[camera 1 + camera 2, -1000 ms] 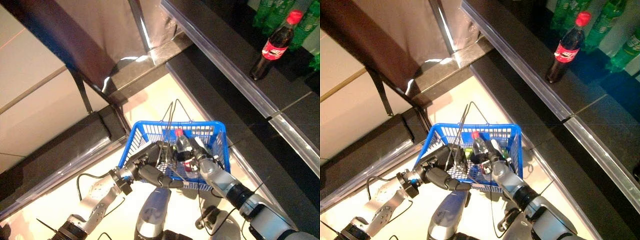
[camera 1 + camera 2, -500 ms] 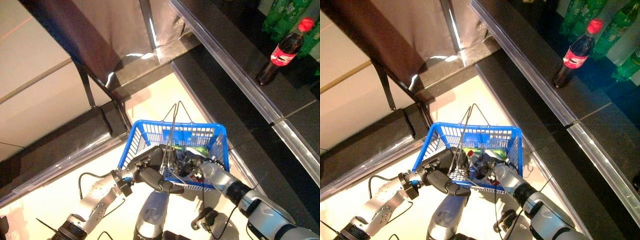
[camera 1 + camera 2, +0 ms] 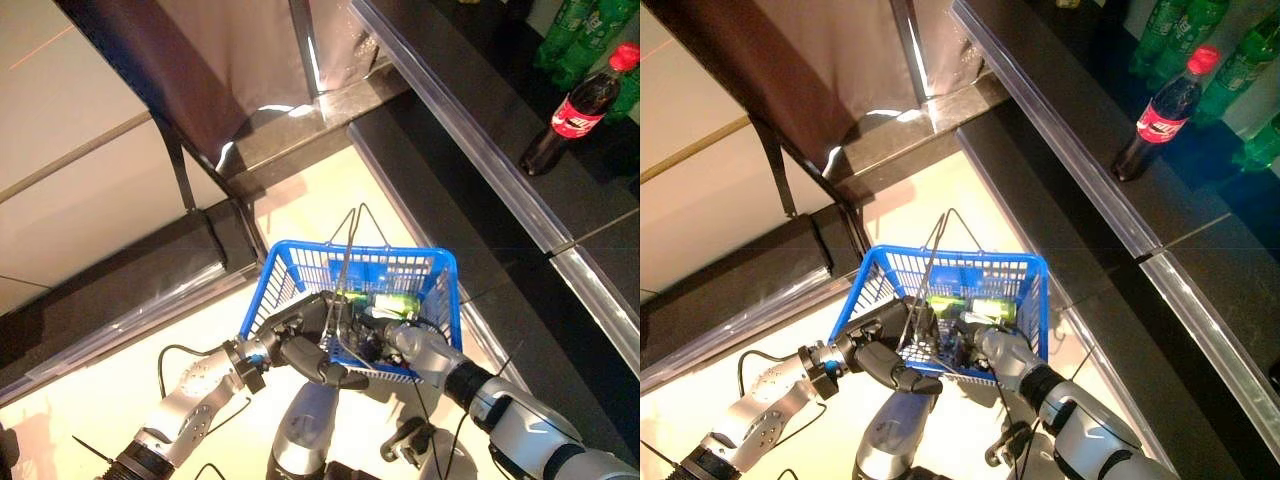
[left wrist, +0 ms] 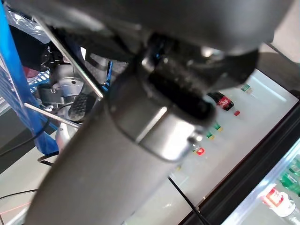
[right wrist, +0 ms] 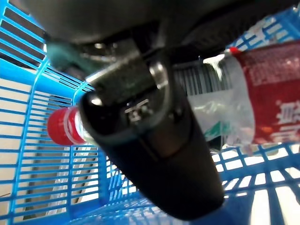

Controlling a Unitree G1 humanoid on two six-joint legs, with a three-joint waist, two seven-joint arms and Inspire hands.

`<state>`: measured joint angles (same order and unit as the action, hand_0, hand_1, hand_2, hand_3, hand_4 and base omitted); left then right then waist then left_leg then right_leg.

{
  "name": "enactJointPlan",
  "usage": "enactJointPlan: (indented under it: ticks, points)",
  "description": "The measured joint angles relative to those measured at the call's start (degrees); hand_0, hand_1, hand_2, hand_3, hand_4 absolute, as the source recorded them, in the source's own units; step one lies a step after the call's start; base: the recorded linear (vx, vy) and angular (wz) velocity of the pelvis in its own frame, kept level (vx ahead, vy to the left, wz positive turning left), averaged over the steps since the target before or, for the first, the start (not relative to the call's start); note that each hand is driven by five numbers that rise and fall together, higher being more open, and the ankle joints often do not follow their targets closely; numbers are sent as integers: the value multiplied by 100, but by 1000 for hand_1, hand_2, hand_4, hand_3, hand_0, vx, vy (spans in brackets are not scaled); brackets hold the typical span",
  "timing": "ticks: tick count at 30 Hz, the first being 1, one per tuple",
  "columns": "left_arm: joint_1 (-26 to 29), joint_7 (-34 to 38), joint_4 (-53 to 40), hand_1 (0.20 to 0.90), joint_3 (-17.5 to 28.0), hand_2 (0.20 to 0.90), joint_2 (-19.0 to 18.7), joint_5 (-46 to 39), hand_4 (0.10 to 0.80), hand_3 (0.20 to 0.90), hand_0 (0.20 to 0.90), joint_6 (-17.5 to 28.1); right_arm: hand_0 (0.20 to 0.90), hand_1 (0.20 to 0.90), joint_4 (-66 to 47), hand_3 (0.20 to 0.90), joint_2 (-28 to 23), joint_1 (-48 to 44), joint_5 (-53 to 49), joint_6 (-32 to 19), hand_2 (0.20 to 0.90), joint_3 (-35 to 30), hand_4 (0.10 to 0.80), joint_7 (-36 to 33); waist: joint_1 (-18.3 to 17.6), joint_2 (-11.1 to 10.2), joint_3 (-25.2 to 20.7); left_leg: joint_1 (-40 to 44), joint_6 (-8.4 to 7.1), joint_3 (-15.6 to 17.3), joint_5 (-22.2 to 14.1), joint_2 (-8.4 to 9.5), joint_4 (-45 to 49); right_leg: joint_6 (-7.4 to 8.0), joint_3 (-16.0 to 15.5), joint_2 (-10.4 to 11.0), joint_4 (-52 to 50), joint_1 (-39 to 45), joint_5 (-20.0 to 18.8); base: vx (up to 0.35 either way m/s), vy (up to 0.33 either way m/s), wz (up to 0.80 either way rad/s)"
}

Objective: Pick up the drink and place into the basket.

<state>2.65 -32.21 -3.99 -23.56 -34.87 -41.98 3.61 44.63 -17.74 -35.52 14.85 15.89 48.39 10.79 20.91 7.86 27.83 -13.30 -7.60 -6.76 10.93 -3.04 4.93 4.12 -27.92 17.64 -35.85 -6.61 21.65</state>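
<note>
The blue basket (image 3: 350, 248) hangs in front of me, up off the floor. My left hand (image 3: 300, 350) is shut on its thin wire handles (image 3: 345, 235). My right hand (image 3: 405, 338) is down inside the basket. In the right wrist view its thumb (image 5: 154, 140) is curled over a drink bottle (image 5: 272, 93) with a red label and a red cap (image 5: 58, 126). The bottle lies on its side against the blue mesh. Green drinks (image 3: 393, 300) lie in the basket beside it.
A dark shelf (image 3: 470, 150) runs along the right. On it stand a cola bottle with a red cap (image 3: 575, 112) and green bottles (image 3: 575, 30). A dark cabinet with a glass edge (image 3: 150, 300) stands at the left. Pale floor lies between them.
My right hand has lowered the bottle from upright at the rim down into the basket, where it lies on its side. The camera has shifted a little.
</note>
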Motion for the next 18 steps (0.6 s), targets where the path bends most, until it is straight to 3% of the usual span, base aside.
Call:
enactJointPlan:
  ticks: [5, 9, 16, 18]
  points:
    - [-5, 38, 5, 300, 0, 300, -27, 50, 100, 200, 300, -64, 900, 900, -11, 900, -102, 9, -199, -3, 900, -68, 800, -316, -56, -5, -2, -69, 0, 1, 7, -1, 3, 38, 1, -5, -2, -56, -22, 0, 0, 0]
    - [-7, 53, 7, 300, 75, 300, -90, 132, 100, 200, 300, -101, 900, 900, -330, 900, -466, 107, -735, 54, 900, -284, 800, -717, -100, -25, -10, -87, 8, 7, 15, 0, 8, 60, 5, -6, 14, -51, -40, -50, 29, 0]
    - [-78, 51, 12, 300, 226, 300, -105, 139, 100, 200, 300, -101, 900, 900, -1649, 900, -1054, 521, -1131, 66, 900, -666, 800, -1124, -281, -108, -11, -74, 43, 31, 35, -22, 13, 84, 7, -74, 200, 29, -177, 8, 9, -2]
    - [-173, 43, 10, 300, 253, 300, -124, 141, 100, 200, 300, -65, 900, 900, -2406, 900, -1254, 856, -1198, 80, 900, -1136, 800, -1195, -386, -142, 5, -79, 103, 73, -3, -38, 4, 66, 24, -103, 288, 26, -199, 20, 31, -3]
